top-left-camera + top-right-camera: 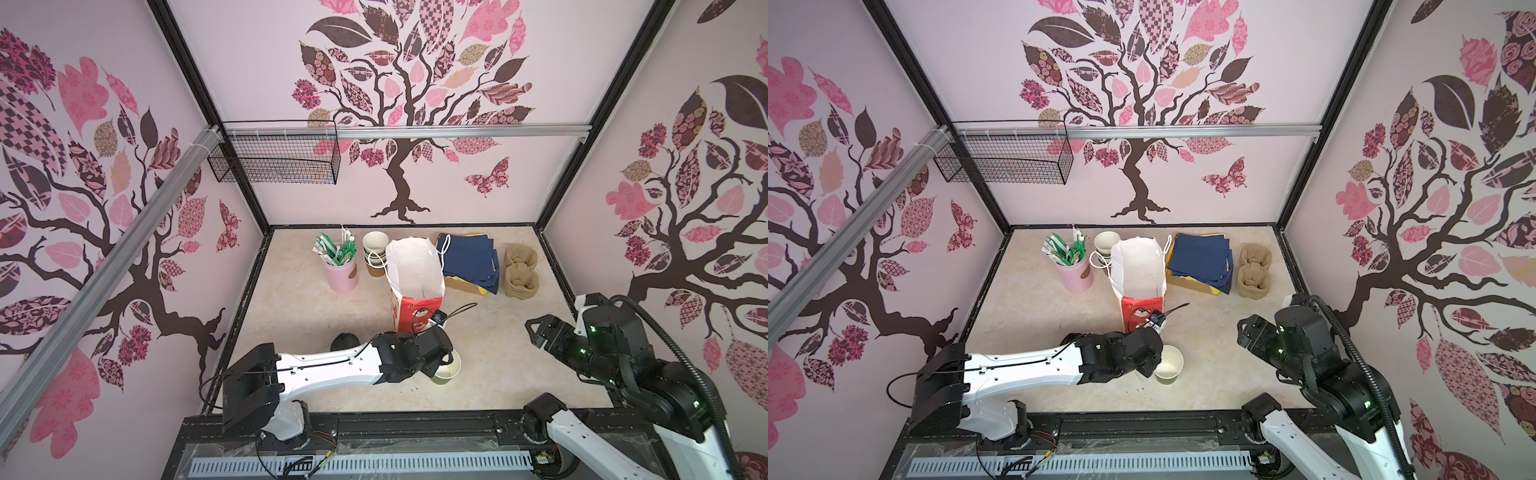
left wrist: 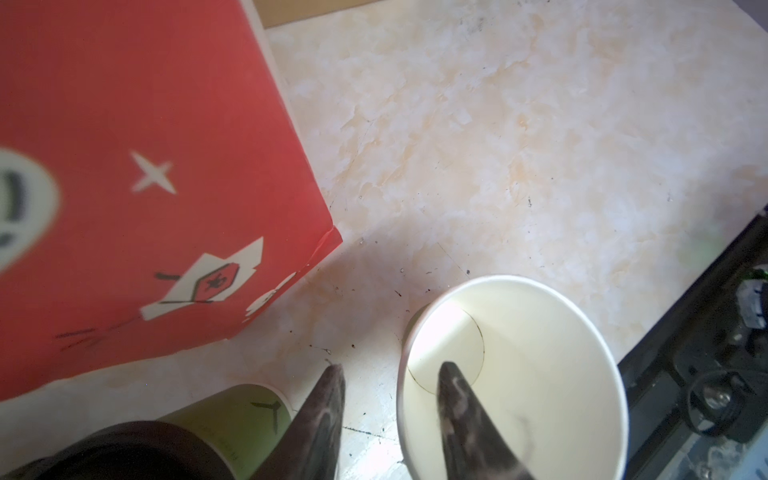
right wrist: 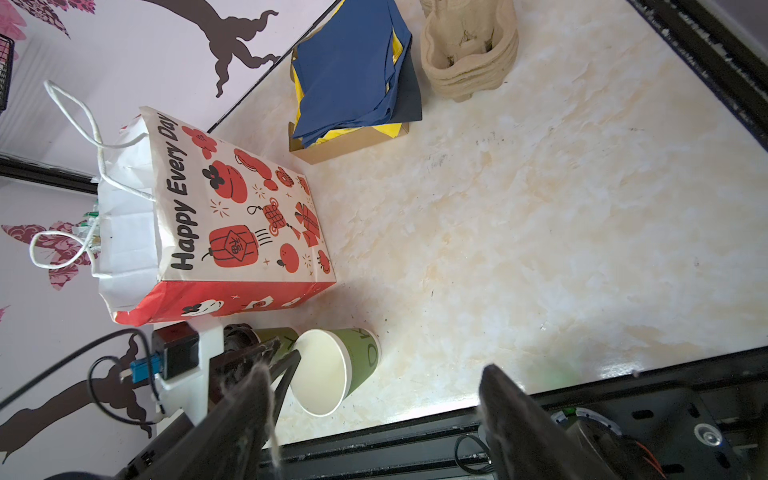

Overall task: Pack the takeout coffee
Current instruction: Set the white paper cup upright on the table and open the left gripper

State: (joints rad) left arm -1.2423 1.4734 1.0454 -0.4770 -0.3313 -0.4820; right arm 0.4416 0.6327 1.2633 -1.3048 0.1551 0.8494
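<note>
The paper bag point(image 1: 415, 270) stands upright mid-table. Well right, the right gripper point(image 1: 534, 331) gapes empty. Just near of the bag, the left gripper point(image 2: 388, 370) straddles the lidless green cup point(image 1: 1169, 363) at its rim, jaws parted (one finger point(image 2: 457, 399) inside). The lidded cup point(image 2: 232, 419) stands just left.

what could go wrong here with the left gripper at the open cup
1. The left gripper straddles the wall of the lidless cup, one finger inside; lifting off at an angle could tip it.
2. The lidded cup stands right beside the outer finger; a sideways move may knock it over.
</note>
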